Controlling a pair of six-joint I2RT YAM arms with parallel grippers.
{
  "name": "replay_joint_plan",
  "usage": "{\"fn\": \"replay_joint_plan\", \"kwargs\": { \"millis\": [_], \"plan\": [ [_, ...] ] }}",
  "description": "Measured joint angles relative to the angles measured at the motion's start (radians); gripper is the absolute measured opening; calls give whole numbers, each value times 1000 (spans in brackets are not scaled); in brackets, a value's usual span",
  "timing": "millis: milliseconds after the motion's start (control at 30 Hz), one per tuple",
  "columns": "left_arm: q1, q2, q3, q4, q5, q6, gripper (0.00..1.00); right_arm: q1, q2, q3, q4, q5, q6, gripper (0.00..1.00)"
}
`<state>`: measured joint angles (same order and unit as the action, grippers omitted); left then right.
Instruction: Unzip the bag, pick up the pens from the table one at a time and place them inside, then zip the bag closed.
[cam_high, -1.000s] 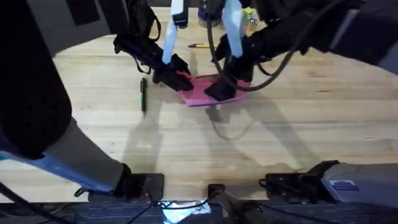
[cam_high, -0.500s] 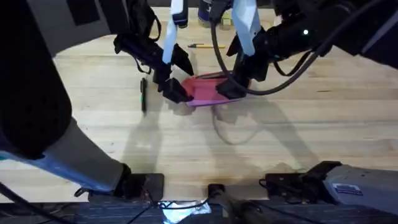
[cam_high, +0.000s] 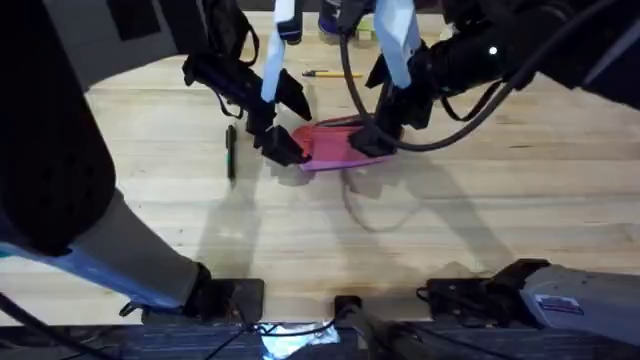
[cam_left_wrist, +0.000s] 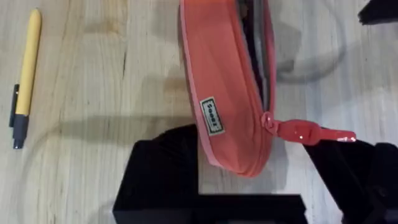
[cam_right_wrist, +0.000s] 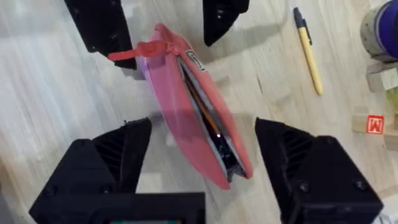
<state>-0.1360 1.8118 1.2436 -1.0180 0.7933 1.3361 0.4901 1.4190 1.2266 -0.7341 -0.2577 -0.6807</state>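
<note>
At mid-surface (cam_high: 450, 200) the pink bag (cam_high: 335, 145) lies unzipped between both spread, empty claws, left (cam_high: 283, 140) and right (cam_high: 372, 140); judged next: keep the mouth gaping and fetch the dark pen (cam_high: 231, 152) first, yellow pen (cam_high: 322, 73) after.

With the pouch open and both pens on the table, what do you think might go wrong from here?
1. Both grippers, left and right, stand open around the pink pouch. Nothing holds it, so it may slide or tip when a pen goes in.
2. The opening looks narrow; a pen could catch on its edge.
3. The yellow pen lies beyond both arms, so reaching it may nudge the pouch.
</note>
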Motion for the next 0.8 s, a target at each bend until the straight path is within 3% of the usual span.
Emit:
{"fn": "replay_joint_plan", "kwargs": {
  "millis": [167,333,633,800],
  "plan": [
    [3,0,28,-34,0,0,994,-32,-32,0,0,0,0,996],
    [14,0,99,-150,0,0,996,-68,-64,1,0,0,0,996],
    [55,0,311,-404,0,0,995,-72,-64,1,0,0,-8,996],
    [86,-11,435,-480,-4,0,995,-72,-64,1,2,0,-9,996]
  ]
}}
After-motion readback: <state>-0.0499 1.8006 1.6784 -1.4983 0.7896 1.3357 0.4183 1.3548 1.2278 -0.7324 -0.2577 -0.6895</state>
